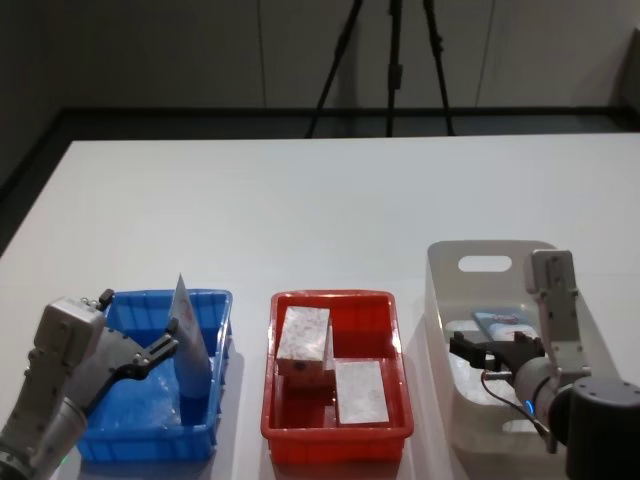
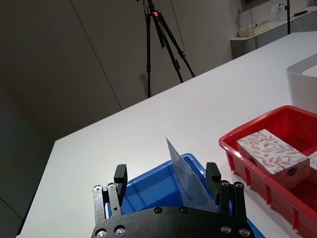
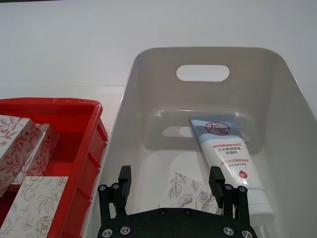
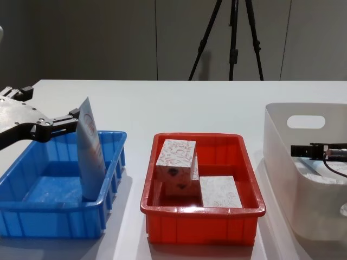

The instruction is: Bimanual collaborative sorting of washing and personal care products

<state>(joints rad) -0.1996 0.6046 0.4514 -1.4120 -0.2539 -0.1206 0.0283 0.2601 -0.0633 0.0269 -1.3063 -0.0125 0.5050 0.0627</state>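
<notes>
Pale-blue tube (image 4: 90, 154) upright between left claw (image 4: 69, 116) fingers — blue bin (image 4: 59, 222).

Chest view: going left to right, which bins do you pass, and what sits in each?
Blue bin with an upright tube → red bin with patterned boxes → white bin.

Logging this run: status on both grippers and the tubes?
Left gripper open around upright tube in blue bin. Right gripper open over white bin. Nothing blocking.

Even, soft light (faint shadows)
</notes>
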